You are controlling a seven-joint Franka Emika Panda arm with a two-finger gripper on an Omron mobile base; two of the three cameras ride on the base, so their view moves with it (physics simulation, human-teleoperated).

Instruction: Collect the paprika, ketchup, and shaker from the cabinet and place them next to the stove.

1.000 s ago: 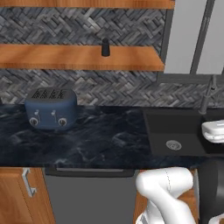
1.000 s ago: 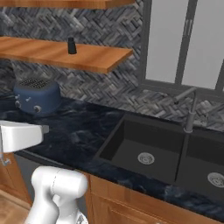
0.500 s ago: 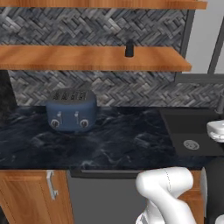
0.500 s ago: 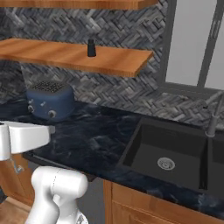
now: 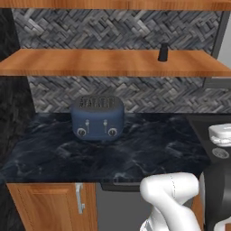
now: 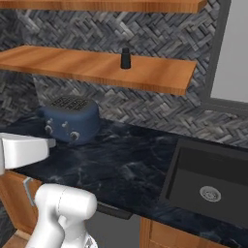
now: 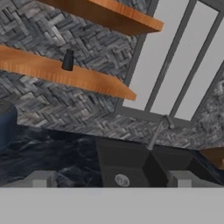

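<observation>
Dark grey shaker [image 7: 68,60] upright on the orange-brown cabinet [image 7: 78,76] shelf, long axis vertical, up and to the left of the pincer [image 7: 111,179] and well apart from it. Pincer fingers spread wide, clamped on nothing, aimed low toward the black sink [image 7: 131,168]. Judged next: raise and swing left to the shelf; blue toaster [image 5: 98,117] below on the dark counter [image 5: 149,151].

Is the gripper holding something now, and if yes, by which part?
Nothing is held. The gripper stands open and empty, far from the shaker on the cabinet shelf.
</observation>
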